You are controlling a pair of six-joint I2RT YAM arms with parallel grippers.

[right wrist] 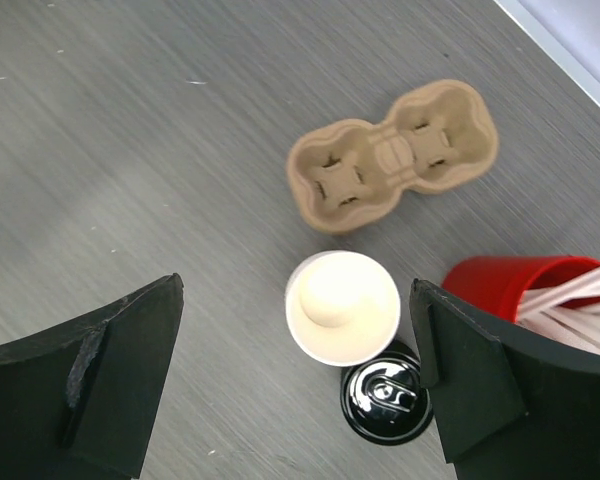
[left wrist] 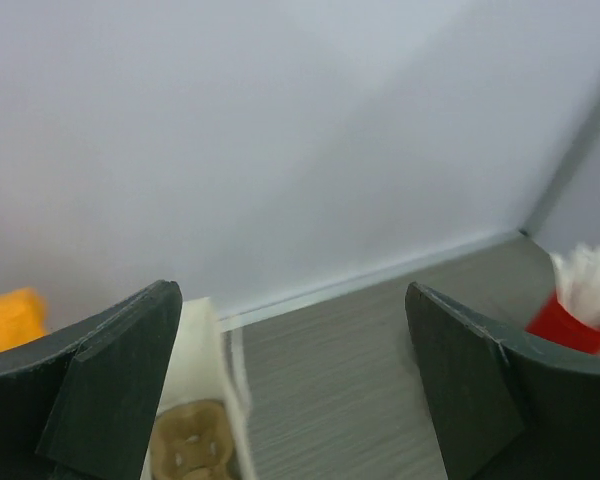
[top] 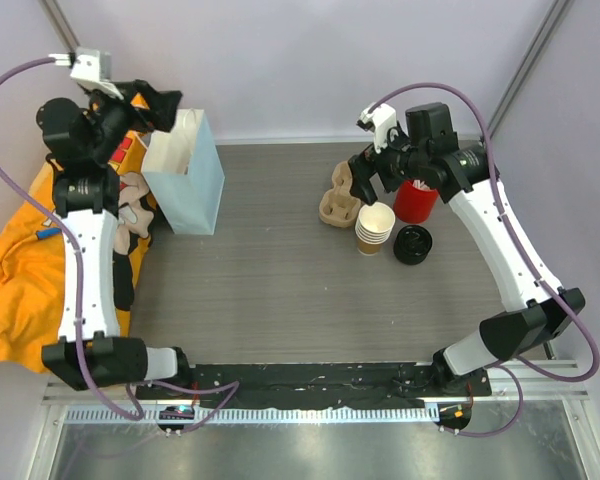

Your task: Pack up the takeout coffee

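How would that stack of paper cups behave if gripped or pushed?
The stack of cups looks empty, white inside in the right wrist view, so probably light and easily nudged. It stands upright and tapers downward, so a push near the rim may tip it. Nested walls likely resist squeezing, though the top cup could lift off alone.

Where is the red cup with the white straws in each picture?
Top view: the red cup sits right of middle, just behind the stack of paper cups.
Left wrist view: the red cup peeks in at the far right edge.
Right wrist view: the red cup is lower right, beside the same stack.
Shared landmark: the grey table under it.
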